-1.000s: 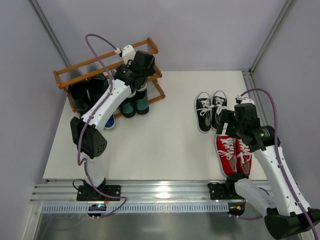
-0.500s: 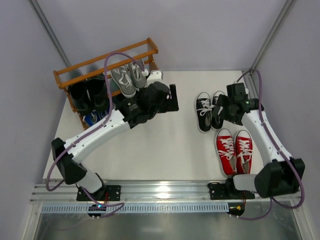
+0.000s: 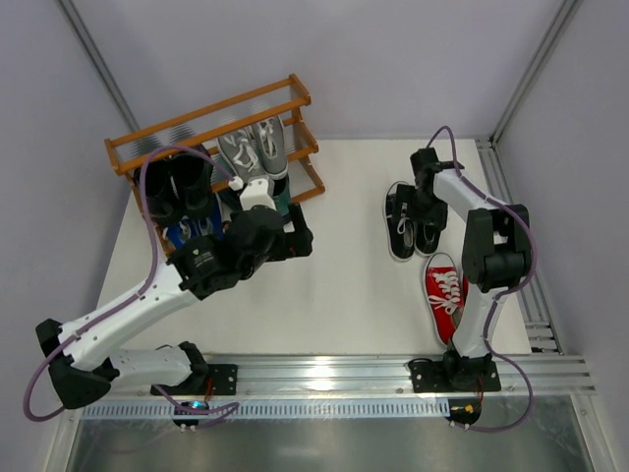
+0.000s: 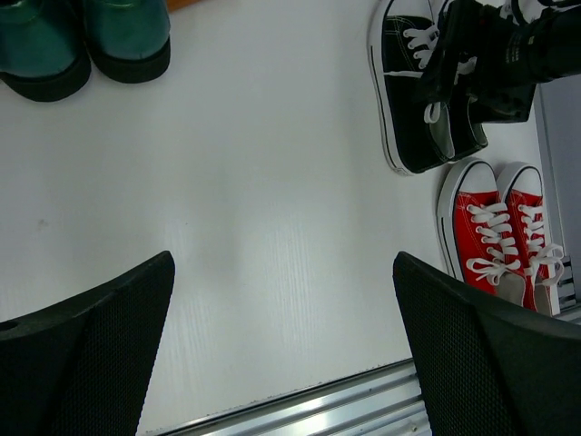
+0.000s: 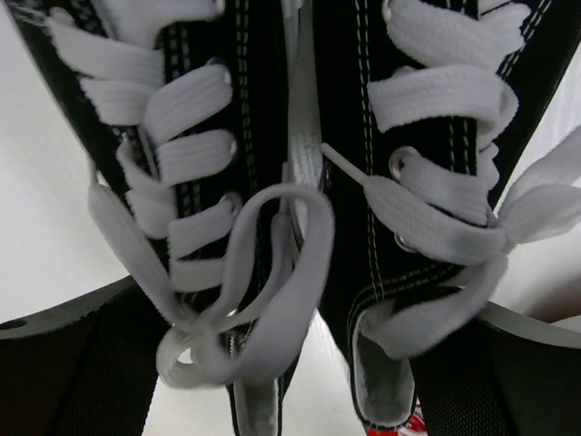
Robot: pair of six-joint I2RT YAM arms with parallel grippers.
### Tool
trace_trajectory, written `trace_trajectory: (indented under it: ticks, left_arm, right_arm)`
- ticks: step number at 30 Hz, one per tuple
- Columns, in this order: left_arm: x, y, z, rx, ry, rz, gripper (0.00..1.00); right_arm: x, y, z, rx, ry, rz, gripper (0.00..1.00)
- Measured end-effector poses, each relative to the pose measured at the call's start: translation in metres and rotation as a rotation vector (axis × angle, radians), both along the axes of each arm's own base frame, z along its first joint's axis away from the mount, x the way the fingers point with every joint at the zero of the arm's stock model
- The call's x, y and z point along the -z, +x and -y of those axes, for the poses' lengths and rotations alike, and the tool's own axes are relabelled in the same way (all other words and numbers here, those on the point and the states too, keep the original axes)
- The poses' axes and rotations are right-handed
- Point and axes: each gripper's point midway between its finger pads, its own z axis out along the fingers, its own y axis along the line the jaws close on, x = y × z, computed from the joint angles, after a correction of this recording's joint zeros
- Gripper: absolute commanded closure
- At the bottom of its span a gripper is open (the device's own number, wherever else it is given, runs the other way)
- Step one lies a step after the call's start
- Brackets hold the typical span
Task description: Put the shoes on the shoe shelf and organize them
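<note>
**Changes since the earlier frames.** The left arm has withdrawn from the shoe shelf (image 3: 206, 113) to the table (image 3: 344, 295) in front of it. The right arm has swung off the red sneakers (image 3: 444, 295) (image 4: 495, 236) and come down over the black-and-white lace-up sneakers (image 3: 398, 228) (image 4: 413, 100) (image 5: 254, 91).

**Left gripper** (image 3: 295, 239) (image 4: 281, 363): jaws wide apart, holding nothing, over bare table.

**Right gripper** (image 3: 425, 192) (image 5: 290, 363): jaws spread wide, one finger on each outer side of the lace-up pair; contact cannot be told.

**On the shelf:**
- Grey sneakers (image 3: 254, 147), right half.
- Black leather loafers (image 3: 177, 182), beside them on the left.
- Blue sneakers (image 3: 182, 234), lower left, partly hidden.
- Dark green loafers, lower right.

**On the table:**
- Lace-up pair, right side.
- Red pair, just nearer.
</note>
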Motion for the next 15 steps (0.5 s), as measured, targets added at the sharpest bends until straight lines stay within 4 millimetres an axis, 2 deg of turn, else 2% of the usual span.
trace_trajectory:
  ticks: [1, 4, 7, 8, 9, 15]
  left_arm:
    - [-0.001, -0.002, -0.004, -0.007, -0.004, -0.001, 0.00]
    - [-0.004, -0.008, -0.017, -0.023, -0.016, 0.010, 0.00]
    - [-0.003, -0.013, -0.027, -0.041, -0.020, 0.009, 0.00]
    - [-0.002, -0.014, -0.029, -0.045, -0.019, 0.008, 0.00]
    - [-0.001, -0.016, -0.031, -0.047, -0.015, 0.006, 0.00]
    - [0.003, -0.018, -0.040, -0.061, 0.016, -0.003, 0.00]
  right_arm:
    - [0.007, -0.001, 0.002, 0.001, -0.015, -0.018, 0.05]
    - [0.012, -0.003, 0.006, -0.002, -0.034, -0.021, 0.23]
    - [0.012, -0.002, 0.004, -0.022, -0.030, -0.012, 0.66]
    - [0.014, -0.003, 0.002, -0.029, -0.024, -0.012, 0.93]
    - [0.015, -0.004, 0.002, -0.039, -0.025, -0.011, 0.96]
    - [0.012, -0.010, -0.008, -0.060, -0.013, 0.061, 0.96]
